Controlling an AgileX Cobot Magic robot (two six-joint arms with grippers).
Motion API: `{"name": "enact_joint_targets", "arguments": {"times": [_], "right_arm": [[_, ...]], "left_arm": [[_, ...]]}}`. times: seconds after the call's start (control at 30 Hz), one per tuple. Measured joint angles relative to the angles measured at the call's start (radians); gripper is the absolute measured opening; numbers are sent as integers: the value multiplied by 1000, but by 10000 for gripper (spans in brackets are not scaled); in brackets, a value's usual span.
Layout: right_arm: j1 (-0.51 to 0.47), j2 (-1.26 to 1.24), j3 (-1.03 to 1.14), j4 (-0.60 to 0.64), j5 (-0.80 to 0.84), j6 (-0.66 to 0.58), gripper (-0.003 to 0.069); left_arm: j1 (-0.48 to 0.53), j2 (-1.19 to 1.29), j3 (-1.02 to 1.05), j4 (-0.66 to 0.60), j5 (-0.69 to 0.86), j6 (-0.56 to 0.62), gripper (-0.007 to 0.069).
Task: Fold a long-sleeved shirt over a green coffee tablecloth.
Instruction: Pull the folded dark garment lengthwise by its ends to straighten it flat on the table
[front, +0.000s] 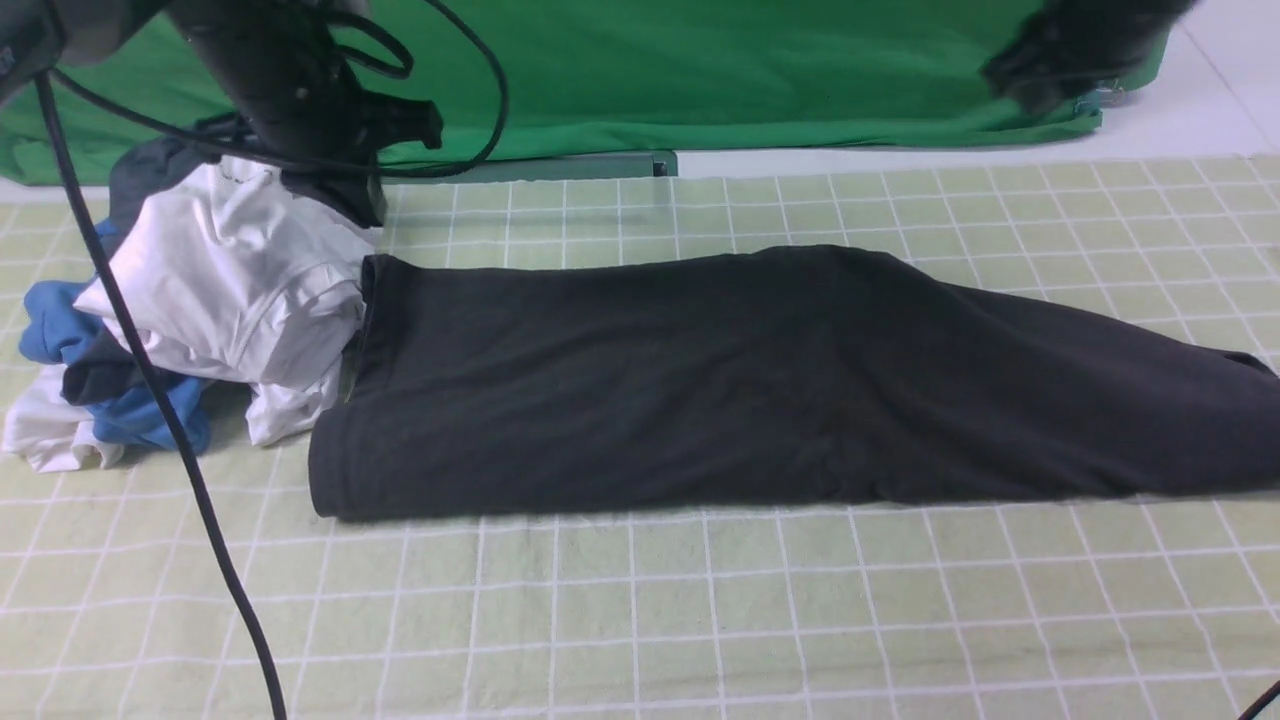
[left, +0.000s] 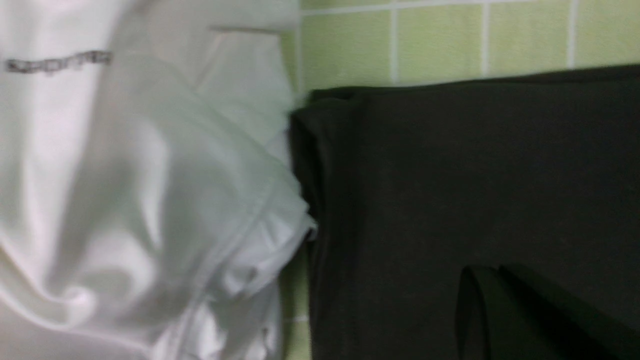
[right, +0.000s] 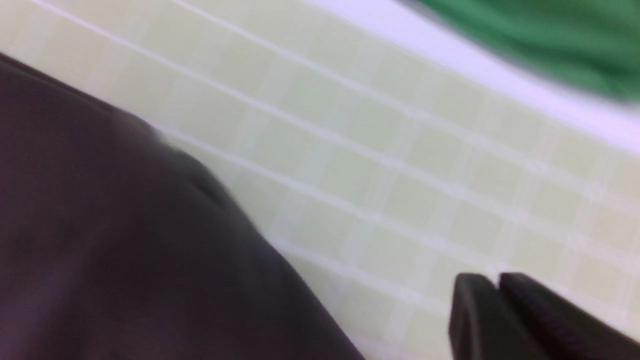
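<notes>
One matte black long-sleeved shirt, folded oblong

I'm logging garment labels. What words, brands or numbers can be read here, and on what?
On the white garment: one short grey print, too blurred to read.
On the shirt: no text shows.
On the tablecloth: only white grid lines, no text.
</notes>
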Motion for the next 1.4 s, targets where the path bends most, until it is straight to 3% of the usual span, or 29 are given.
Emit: {"name": "enact_joint_targets", "arguments": {"times": [0.2, 0.33, 0.4, 0.5, 0.63, 0.8, 0.97, 1.07, 1.13, 1.2, 1.4], "right_arm": [[-136, 9, 32, 5, 116, 96, 5], [-203, -2, 113, 32, 125, 127, 91], [-217, -26, 216, 31, 125, 113, 205], [-232, -56, 337, 24, 135, 94, 317], [-265, -57, 406, 26, 119, 84, 386], [-291, -28, 410, 26, 70, 84, 405], [-293, 25, 410, 29, 59, 79, 380], [-293, 45, 412, 37, 43, 71, 282], [-293, 46, 412, 55, 35, 39, 127], [-293, 45, 412, 68, 34, 20, 50], [-298, 10, 412, 64, 13, 9, 44]], "left_arm": [[-124, -63, 42, 27, 1, 0, 11], [-187, -119, 135, 36, -2, -2, 11], [-195, -171, 272, 36, -36, -9, 11], [-192, -222, 431, 40, -140, -15, 11], [-189, -254, 593, 42, -276, -17, 11], [-189, -241, 669, 41, -365, -26, 11], [-189, -199, 678, 39, -380, -26, 11], [-189, -175, 678, 34, -376, -29, 11], [-189, -165, 679, 24, -371, -29, 11], [-189, -164, 680, 19, -371, -29, 11], [-189, -164, 680, 16, -365, -30, 11]]}}
